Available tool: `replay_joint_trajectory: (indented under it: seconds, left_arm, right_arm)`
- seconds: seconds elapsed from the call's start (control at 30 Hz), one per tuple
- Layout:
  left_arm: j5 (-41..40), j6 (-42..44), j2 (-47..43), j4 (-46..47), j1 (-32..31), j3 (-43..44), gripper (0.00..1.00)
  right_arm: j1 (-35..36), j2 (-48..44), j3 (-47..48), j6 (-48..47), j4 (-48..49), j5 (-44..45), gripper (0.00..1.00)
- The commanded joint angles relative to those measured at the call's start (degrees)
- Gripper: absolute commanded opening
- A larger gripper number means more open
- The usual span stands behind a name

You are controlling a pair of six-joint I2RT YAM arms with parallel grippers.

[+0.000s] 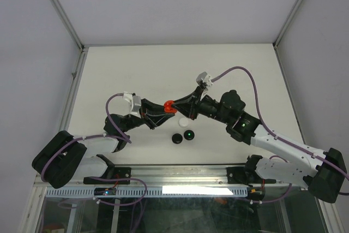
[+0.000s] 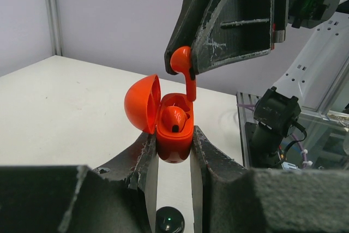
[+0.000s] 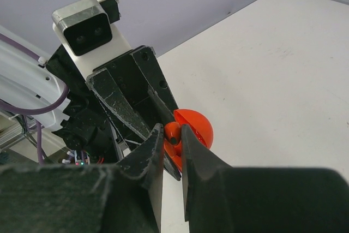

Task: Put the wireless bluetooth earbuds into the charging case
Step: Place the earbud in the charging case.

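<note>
Left gripper (image 2: 173, 159) is clamped on the red charging case (image 2: 175, 140), 2 fingers pinching its lower sides, case upright and lifted off the table (image 1: 136, 69). The lid (image 2: 140, 103) is open, tipped back on the case's left in the left wrist view. 1 red earbud (image 2: 173, 118) sits in the case. Right gripper (image 3: 172, 137) is clenched on a 2nd red earbud (image 2: 183, 63), gripped by its head with the stem pointing down, just above the case's open top; cannot tell if the stem touches the case. On the table near the case, toward the arm bases: white item (image 1: 184, 121), black round item (image 1: 176, 138), and black round item with a green light (image 1: 188, 135).
</note>
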Motion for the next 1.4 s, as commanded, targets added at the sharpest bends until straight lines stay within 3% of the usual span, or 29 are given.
replay_joint_trajectory:
  seconds: [0.0,0.67,1.03,1.37]
  left_arm:
    - [0.5,-2.1,-0.8,6.4,0.4,1.9,0.05]
    - [0.7,-5.2,-1.5,8.6,0.4,2.0,0.05]
    - [-1.4,-5.9,-2.2,8.5,0.4,1.9,0.05]
    - [-4.4,-6.2,-2.7,8.7,0.4,1.2,0.05]
  right_arm:
    - [0.7,0.3,0.4,-0.6,4.2,-0.5,0.12]
    - [1.2,-0.9,-1.7,-0.2,6.6,2.9,0.12]
    - [1.2,-0.3,-1.7,0.6,5.7,0.4,0.13]
    - [1.2,-0.9,-2.5,1.2,4.7,1.5,0.20]
